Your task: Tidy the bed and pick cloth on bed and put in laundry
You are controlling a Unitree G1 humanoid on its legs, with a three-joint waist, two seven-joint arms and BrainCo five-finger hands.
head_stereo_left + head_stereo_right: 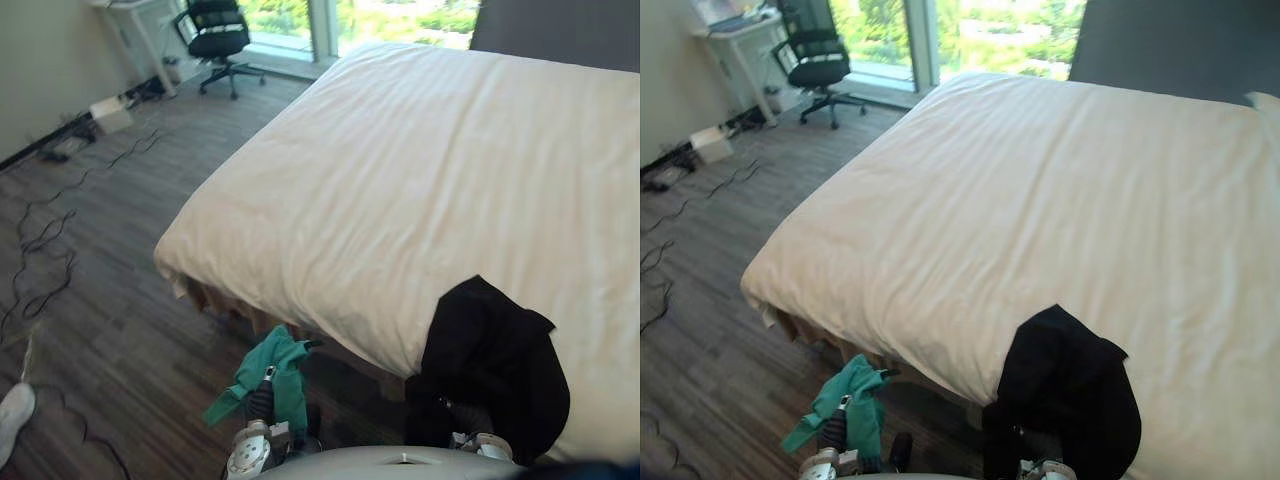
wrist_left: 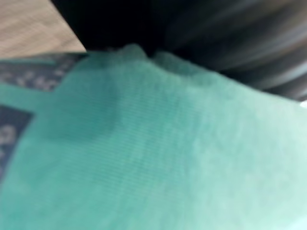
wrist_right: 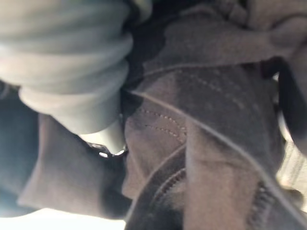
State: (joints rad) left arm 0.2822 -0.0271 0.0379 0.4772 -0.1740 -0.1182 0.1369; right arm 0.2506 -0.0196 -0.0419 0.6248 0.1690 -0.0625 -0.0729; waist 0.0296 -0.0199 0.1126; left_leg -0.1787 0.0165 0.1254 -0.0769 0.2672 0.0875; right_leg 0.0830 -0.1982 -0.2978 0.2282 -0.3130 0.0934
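A bed (image 1: 430,170) with a smooth white cover takes up the middle and right. A black cloth (image 1: 495,365) hangs over the bed's near edge and drapes over my right hand (image 3: 72,72); up close, the right wrist view shows its stitched seams (image 3: 201,143). A green cloth (image 1: 275,375) hangs off the floor below the bed's near corner, draped over my left hand (image 1: 262,402). In the left wrist view the green cloth (image 2: 144,158) lies right against the hand's dark ribbed cover (image 2: 230,43).
Wood floor lies left of the bed, with black cables (image 1: 45,250) and a white box (image 1: 110,113) along the wall. A black office chair (image 1: 218,38) and white desk (image 1: 140,25) stand by the window. A white shoe (image 1: 12,415) shows at the lower left.
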